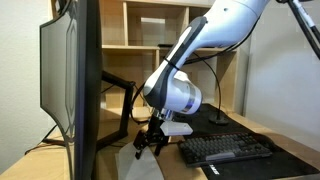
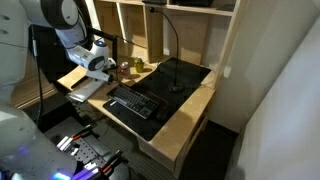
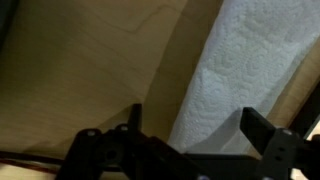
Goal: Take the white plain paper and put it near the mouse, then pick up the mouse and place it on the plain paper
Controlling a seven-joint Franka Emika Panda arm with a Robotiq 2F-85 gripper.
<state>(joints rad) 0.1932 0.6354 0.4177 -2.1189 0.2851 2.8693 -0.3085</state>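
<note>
The white plain paper (image 3: 240,60) is an embossed white sheet lying on the wooden desk. In the wrist view it lies below and between my fingers. It also shows in both exterior views (image 1: 141,168) (image 2: 84,96), at the desk's edge next to the dark keyboard (image 1: 226,149) (image 2: 134,102). My gripper (image 3: 192,114) is open, its two dark fingers wide apart over the sheet's far end. It hangs just above the paper in both exterior views (image 1: 148,146) (image 2: 100,72). The dark mouse lies on the black desk mat, just right of the keyboard.
A large monitor (image 1: 70,80) on an arm stands close beside the gripper. A black desk mat (image 2: 165,85) carries the keyboard and a gooseneck stand (image 2: 177,84). Wooden shelves (image 1: 150,30) rise behind the desk. Small objects (image 2: 128,68) sit near the shelf.
</note>
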